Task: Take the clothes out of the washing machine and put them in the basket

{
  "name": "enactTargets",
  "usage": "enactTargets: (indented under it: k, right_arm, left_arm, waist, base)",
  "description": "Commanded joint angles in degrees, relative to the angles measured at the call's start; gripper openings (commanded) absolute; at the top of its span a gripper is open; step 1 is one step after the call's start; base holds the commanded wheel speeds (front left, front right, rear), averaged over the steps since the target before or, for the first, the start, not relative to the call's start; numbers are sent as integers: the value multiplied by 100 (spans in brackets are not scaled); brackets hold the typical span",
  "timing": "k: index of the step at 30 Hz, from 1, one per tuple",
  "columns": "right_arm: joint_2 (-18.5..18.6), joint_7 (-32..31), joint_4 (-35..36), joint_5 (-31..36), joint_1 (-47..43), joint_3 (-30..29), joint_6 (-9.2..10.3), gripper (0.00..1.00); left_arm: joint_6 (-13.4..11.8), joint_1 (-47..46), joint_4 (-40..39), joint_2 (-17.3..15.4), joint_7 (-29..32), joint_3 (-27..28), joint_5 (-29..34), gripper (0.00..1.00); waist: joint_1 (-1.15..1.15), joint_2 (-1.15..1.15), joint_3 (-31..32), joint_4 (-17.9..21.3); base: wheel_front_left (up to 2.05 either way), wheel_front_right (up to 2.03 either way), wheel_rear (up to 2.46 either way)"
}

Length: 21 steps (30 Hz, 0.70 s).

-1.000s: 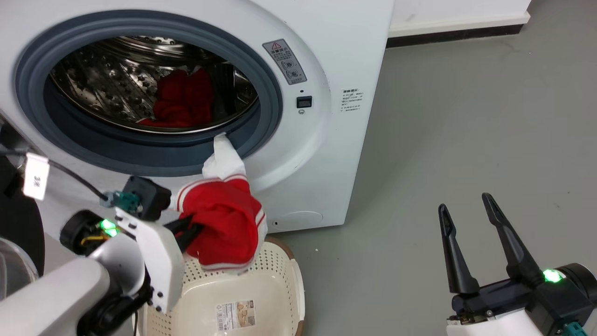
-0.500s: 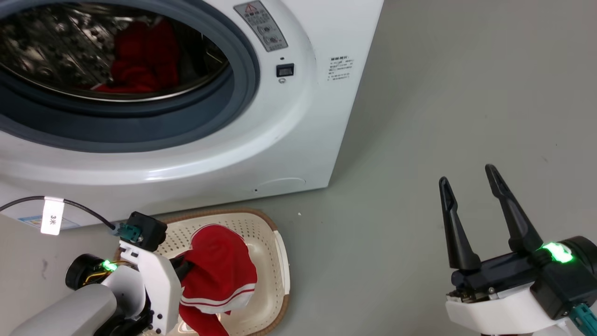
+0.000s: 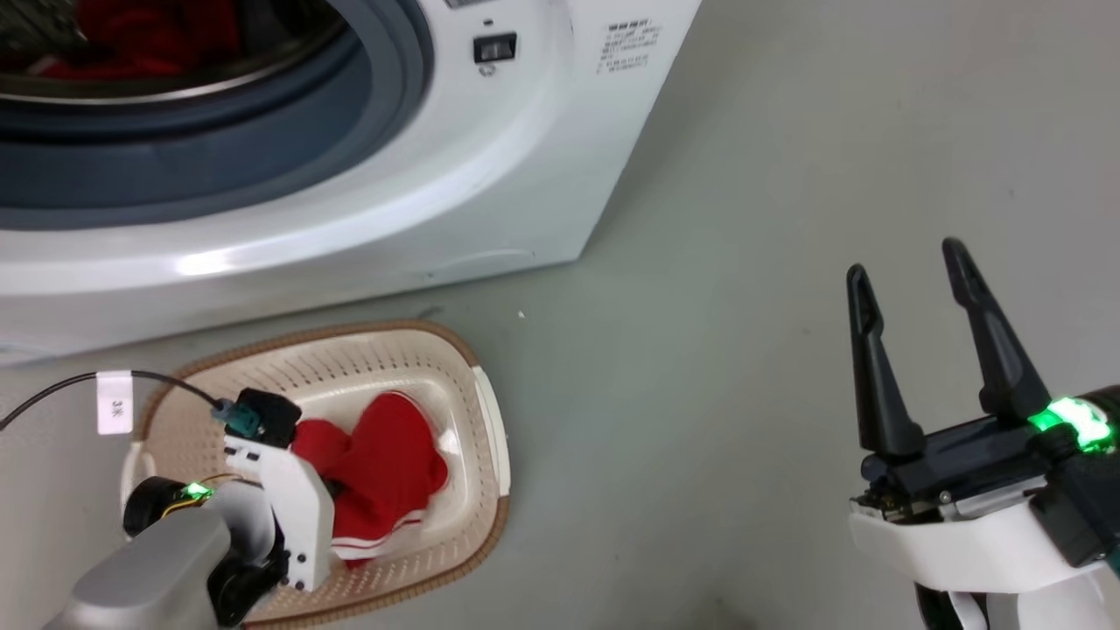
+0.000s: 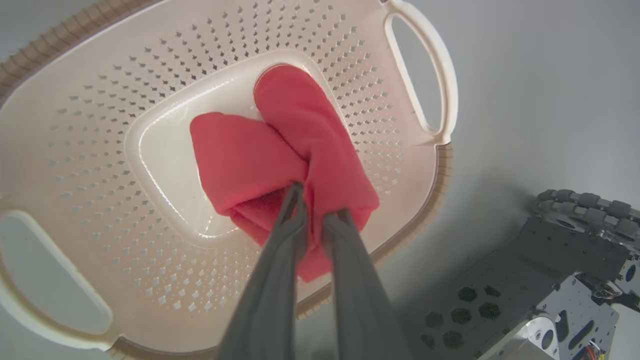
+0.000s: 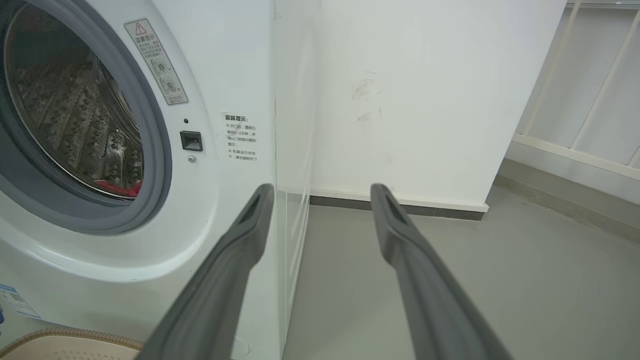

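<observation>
A red garment (image 3: 381, 459) with white stripe trim lies in the cream basket (image 3: 490, 437) on the floor in front of the washing machine (image 3: 367, 201). My left gripper (image 3: 328, 484) reaches down into the basket and is shut on the fabric. The left wrist view shows its fingertips (image 4: 295, 192) pinching a fold of the garment (image 4: 280, 145) above the basket's smooth bottom (image 4: 90, 150). More red clothes (image 3: 131, 35) lie in the drum and also show in the right wrist view (image 5: 117, 188). My right gripper (image 3: 906, 258) hangs open and empty over the floor at the right, its open fingers (image 5: 320, 192) beside the machine (image 5: 225, 75).
A black cable with a white tag (image 3: 114, 402) runs to my left wrist. My wheeled base (image 4: 565, 260) stands next to the basket. Grey floor (image 3: 744, 350) spreads to the right of the machine, up to a white wall (image 5: 400, 100).
The head camera has tilted down. My left gripper has brought the red garment from the porthole's edge down into the basket. The right gripper stays open.
</observation>
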<state>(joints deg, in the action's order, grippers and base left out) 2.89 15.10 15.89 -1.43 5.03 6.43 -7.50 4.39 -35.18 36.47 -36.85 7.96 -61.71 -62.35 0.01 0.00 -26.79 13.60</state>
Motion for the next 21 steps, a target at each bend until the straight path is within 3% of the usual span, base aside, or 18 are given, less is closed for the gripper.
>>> enactTargets:
  k: [1, 9, 21]
  right_arm:
    - [-3, 11, 52, -33, 121, -7, 2, 100]
    - [-3, 11, 160, -129, 336, -39, 2, 100]
    - [-3, 11, 288, -235, 529, -97, 2, 100]
  left_arm:
    - [82, -171, 265, 169, -49, 4, -21, 0]
    - [276, -658, 1637, 913, 10, -52, -152, 0]
    - [302, -1164, 2985, 1354, -65, -370, 66, 0]
  waist:
    - [-1, 0, -323, 102]
    - [-1, 0, -794, 186]
    - [-1, 0, -1227, 287]
  base:
    - [0, 0, 0]
    - [0, 0, 0]
    - [0, 0, 0]
